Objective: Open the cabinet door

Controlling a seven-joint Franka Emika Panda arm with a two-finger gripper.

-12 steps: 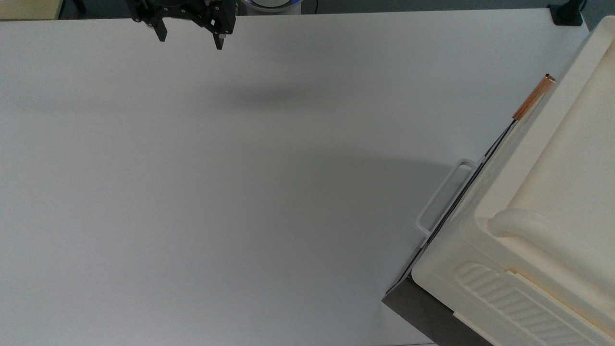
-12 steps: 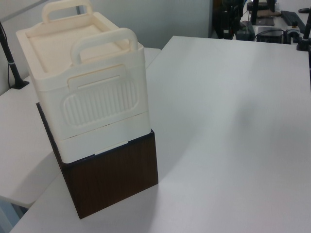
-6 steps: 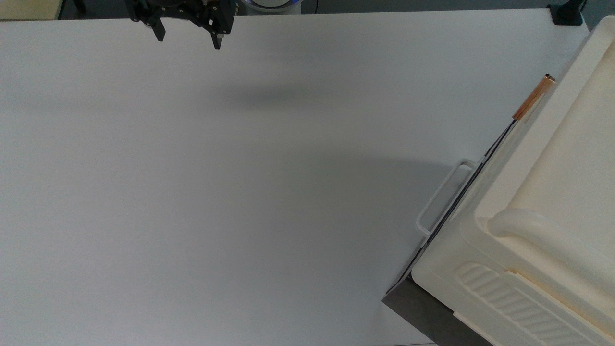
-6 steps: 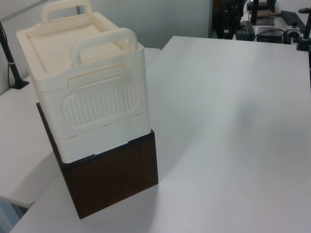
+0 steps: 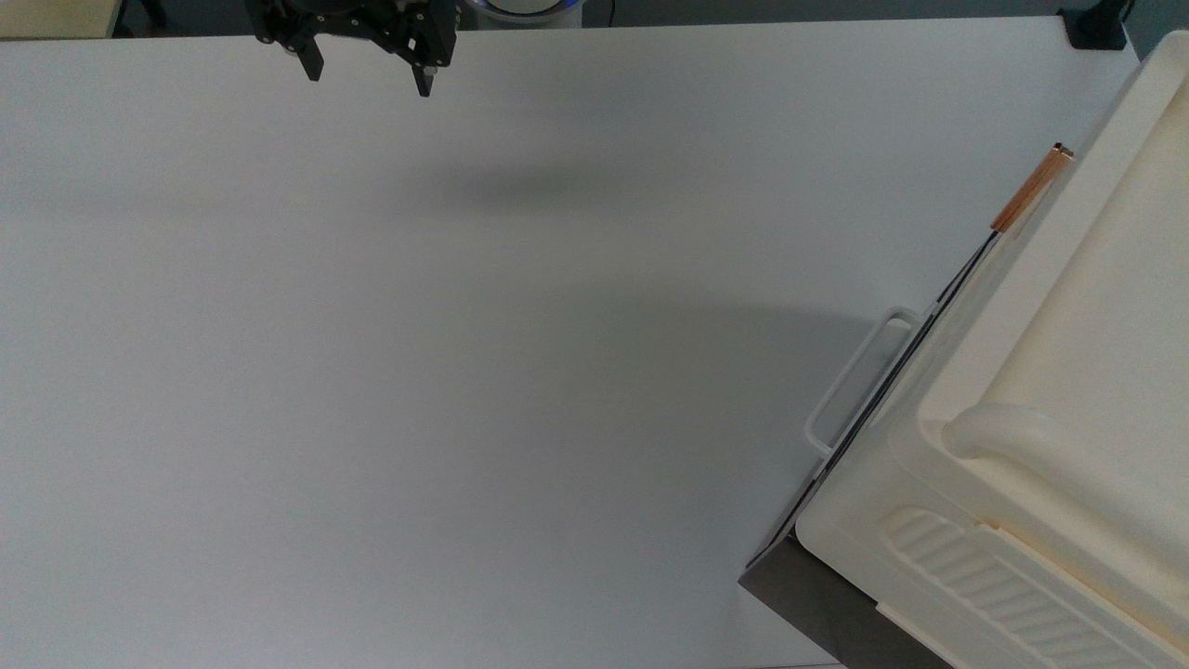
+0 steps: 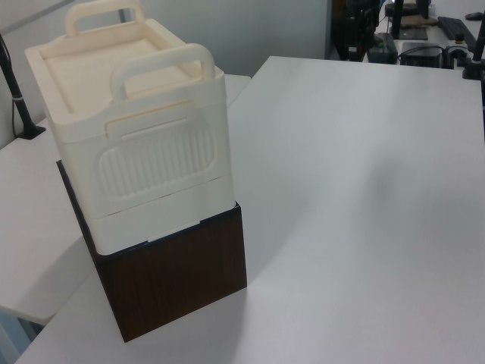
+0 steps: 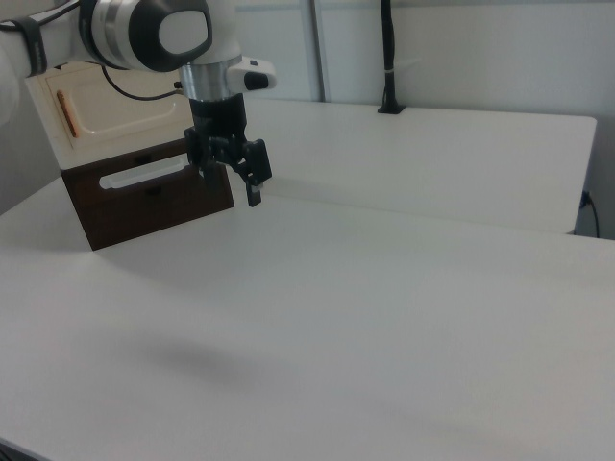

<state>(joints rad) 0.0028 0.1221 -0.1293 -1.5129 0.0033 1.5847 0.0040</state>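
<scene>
First, locate the cabinet door [image 7: 106, 112]: it is the cream panel on the front of the cream cabinet [image 6: 129, 136], at the right view's far left, and it appears to sit closed against the cabinet front. Its copper bar handle [image 7: 65, 113] stands upright near the panel's left end in the right view; in the top view the same handle [image 5: 1032, 190] shows as a short copper strip along the cabinet's front edge. Do not confuse it with the white wire loop handle [image 5: 859, 381] on the dark wooden base [image 6: 178, 280] below.

The claw [image 7: 233, 178] hangs above the table [image 5: 418, 372], well apart from the cabinet, with its fingers spread and nothing between them. Carry it across to the copper bar, align the fingers to straddle the bar, close firmly, then pull along an arc about the edge opposite the handle, presumably the hinge. Avoid striking the cabinet front on approach.
</scene>
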